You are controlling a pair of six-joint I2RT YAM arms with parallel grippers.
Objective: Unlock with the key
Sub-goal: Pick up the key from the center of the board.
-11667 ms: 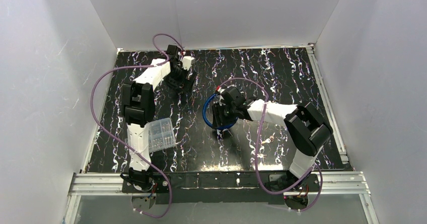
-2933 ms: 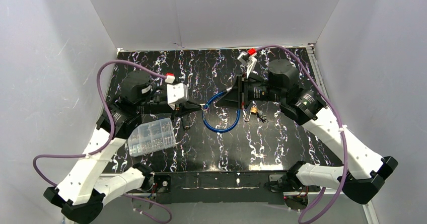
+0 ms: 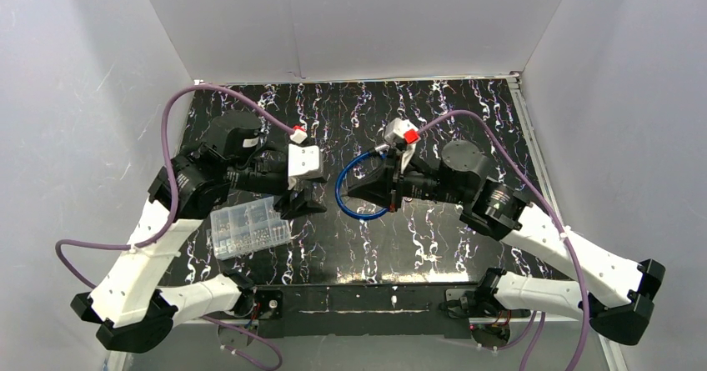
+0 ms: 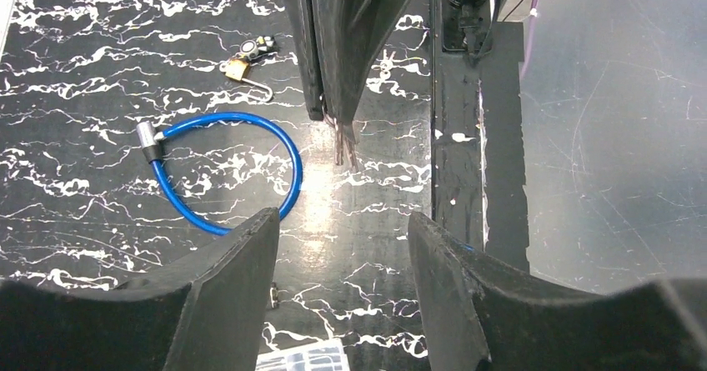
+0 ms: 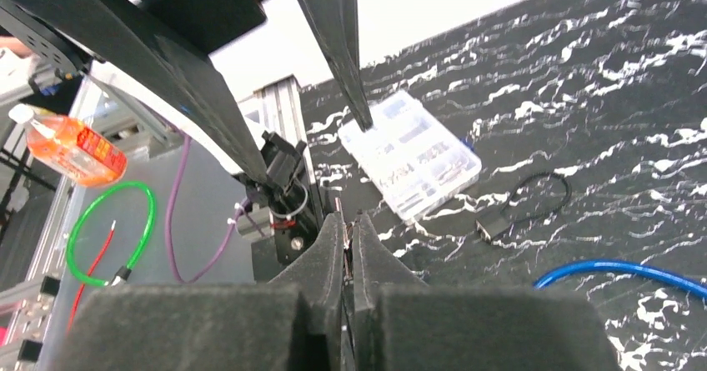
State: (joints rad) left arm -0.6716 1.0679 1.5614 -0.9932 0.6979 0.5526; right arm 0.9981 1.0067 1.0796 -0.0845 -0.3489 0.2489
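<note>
A blue cable lock point(image 4: 223, 172) lies in an open curve on the black marbled table point(image 4: 100, 46), its silver-black head point(image 4: 148, 142) at one end. A small brass padlock point(image 4: 238, 68) lies beyond it. My right gripper point(image 5: 348, 221) is shut on a thin metal key point(image 5: 338, 208) that sticks out past its fingertips. In the left wrist view that gripper point(image 4: 338, 112) hangs above the table beside the cable. My left gripper point(image 4: 342, 221) stands open and holds nothing, facing the right one. From above, the two grippers point(image 3: 300, 203) point(image 3: 350, 189) are close together by the cable point(image 3: 343, 196).
A clear plastic parts box point(image 3: 248, 225) sits at the near left, just under my left gripper. A small black tag with a thin cord loop point(image 5: 500, 221) lies near the box point(image 5: 413, 154). The table's metal front rail point(image 3: 367, 298) runs along the near edge.
My left gripper has opened and pulled back toward the box. My right gripper has shifted slightly toward the near edge, still over the blue cable, and is shut on the key.
</note>
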